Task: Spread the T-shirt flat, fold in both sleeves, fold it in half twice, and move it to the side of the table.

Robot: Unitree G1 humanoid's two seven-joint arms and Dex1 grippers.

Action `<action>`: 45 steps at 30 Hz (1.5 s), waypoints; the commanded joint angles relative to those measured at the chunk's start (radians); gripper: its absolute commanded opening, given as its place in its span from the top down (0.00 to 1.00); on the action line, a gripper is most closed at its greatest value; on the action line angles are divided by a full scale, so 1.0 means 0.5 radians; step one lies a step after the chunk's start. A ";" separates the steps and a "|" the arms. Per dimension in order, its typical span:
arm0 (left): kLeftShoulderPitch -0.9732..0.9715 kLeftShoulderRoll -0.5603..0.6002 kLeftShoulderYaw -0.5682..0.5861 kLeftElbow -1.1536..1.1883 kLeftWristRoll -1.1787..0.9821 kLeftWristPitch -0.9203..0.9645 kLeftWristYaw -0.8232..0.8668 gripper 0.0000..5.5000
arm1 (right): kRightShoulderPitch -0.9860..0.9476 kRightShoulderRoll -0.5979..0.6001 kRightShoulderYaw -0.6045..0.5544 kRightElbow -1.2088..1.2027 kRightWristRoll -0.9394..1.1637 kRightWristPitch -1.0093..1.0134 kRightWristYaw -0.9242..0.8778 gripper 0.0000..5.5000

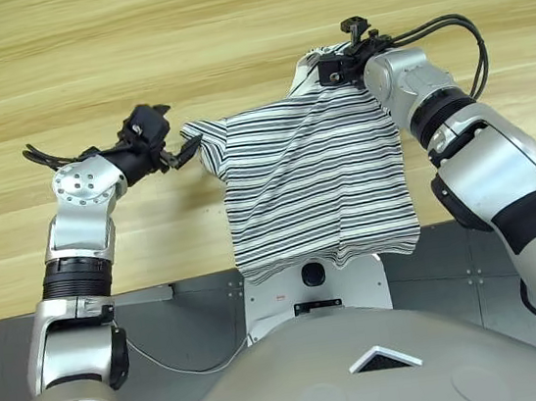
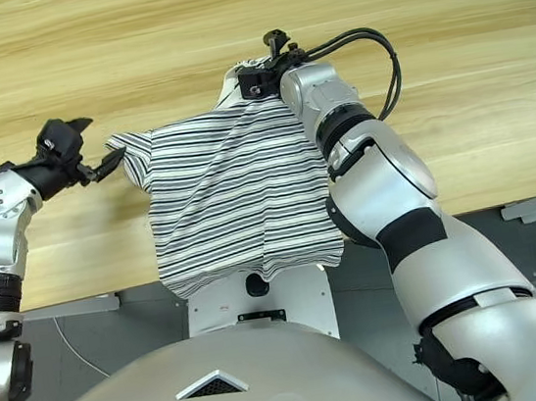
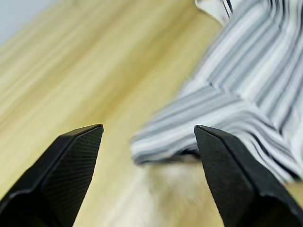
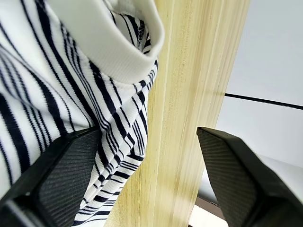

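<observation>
Light wooden bench (image 1: 226,28) fills the work area, grain running from its left end to its right end. Black cables (image 1: 443,24) loop off the right forearm above the bench surface; they do not touch the garment.

The striped T-shirt (image 1: 314,175) lies at the near edge, around the middle of the bench, with its hem draped slightly over that edge. The body of the shirt is mostly spread out, with some wrinkling. One sleeve (image 1: 203,142) points toward the left end of the bench. The white collar (image 4: 118,42) is at the shirt's far end.

Left hand (image 3: 148,127): fingers spread wide, gripping nothing. It sits low over bare wood just beside the sleeve's edge, which lies ahead of the gap and partly under one fingertip.

Right hand (image 4: 149,130): fingers apart, nothing pinched. It is at the collar end. One finger rests against the striped fabric beside the collar, and the other is over bare bench.
</observation>
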 commanded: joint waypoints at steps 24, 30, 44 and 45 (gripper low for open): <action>-0.408 -0.083 0.062 0.520 0.267 -0.242 -0.043 0.35 | 0.066 0.030 0.090 0.029 -0.070 -0.050 0.054 0.32; -0.418 -0.017 0.014 0.554 0.396 -0.314 -0.049 0.35 | 0.079 0.038 0.094 0.030 -0.080 -0.054 0.049 0.32; -0.435 -0.177 -0.055 0.812 0.482 -0.400 0.042 0.35 | 0.086 0.047 0.103 0.031 -0.087 -0.058 0.045 0.32; -0.441 -0.195 -0.061 0.834 0.486 -0.406 0.053 0.35 | 0.085 0.047 0.104 0.031 -0.087 -0.059 0.045 0.32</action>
